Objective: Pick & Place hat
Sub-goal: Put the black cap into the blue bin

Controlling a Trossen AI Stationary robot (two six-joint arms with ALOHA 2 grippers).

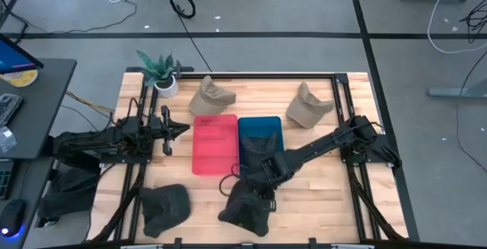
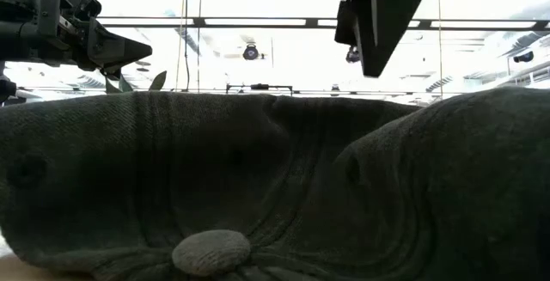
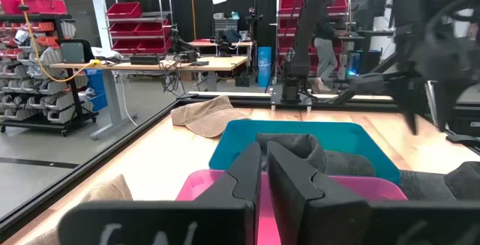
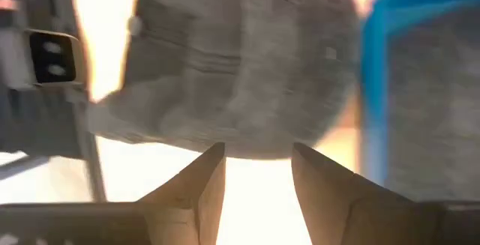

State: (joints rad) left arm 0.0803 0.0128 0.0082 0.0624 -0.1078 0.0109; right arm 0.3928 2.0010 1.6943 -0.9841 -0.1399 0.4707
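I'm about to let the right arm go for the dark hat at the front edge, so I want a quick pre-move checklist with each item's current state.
1. Right gripper open: ok, the fingers stand apart.
2. Right gripper near the front dark hat: ok, just above it.
3. Right gripper empty: ok, nothing between the fingers.
4. Blue bin has room: cannot tell, a dark hat already lies inside.
5. Left gripper out of the way: ok, shut, beside the pink bin.
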